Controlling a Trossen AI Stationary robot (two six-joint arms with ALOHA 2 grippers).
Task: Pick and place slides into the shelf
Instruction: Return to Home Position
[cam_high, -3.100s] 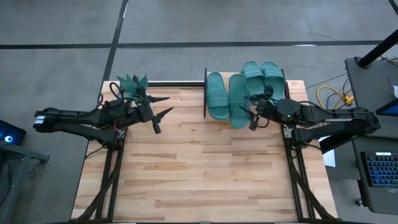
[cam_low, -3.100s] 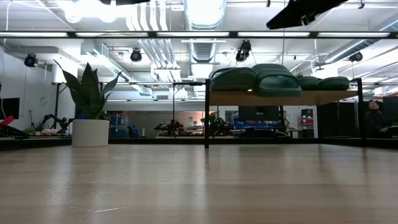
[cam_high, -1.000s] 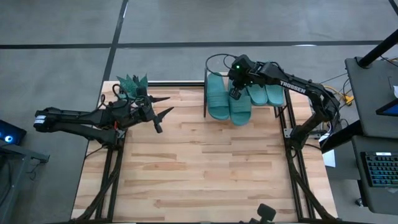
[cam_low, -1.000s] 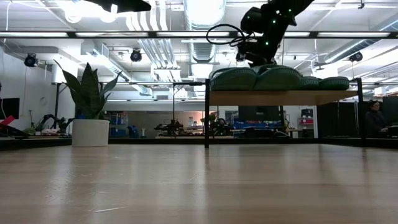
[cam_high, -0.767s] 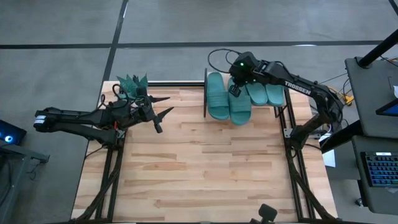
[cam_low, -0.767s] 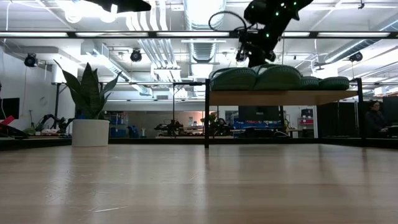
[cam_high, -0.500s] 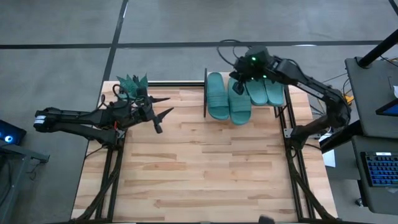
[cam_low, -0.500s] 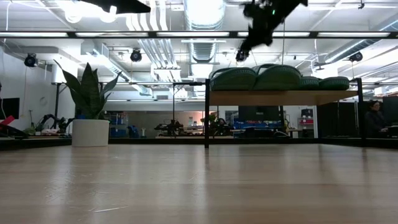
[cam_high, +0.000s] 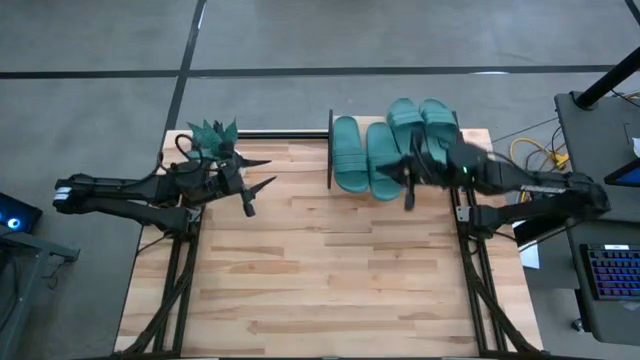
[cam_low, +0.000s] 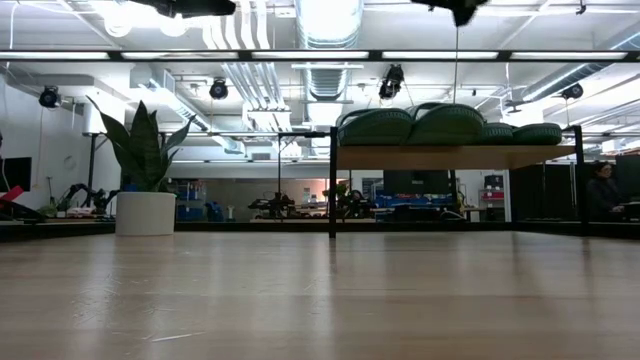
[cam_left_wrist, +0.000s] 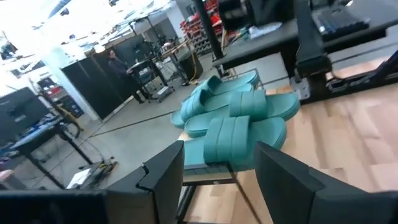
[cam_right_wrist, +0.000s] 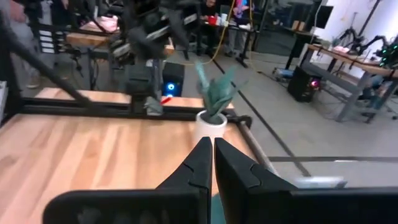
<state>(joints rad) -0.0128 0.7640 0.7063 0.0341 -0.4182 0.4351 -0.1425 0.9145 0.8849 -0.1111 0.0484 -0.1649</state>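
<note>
The right gripper (cam_high: 406, 198), fingers pressed together, overlaps the slides (cam_high: 352, 150) on the shelf (cam_low: 455, 156) (left gripper (cam_high: 272, 169) spread, well apart).

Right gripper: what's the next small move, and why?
Probably draw the right gripper back toward its base to park: it hangs shut and empty by the front of the shelf, all four slides lie on it, and the left gripper sits open by the plant.
</note>
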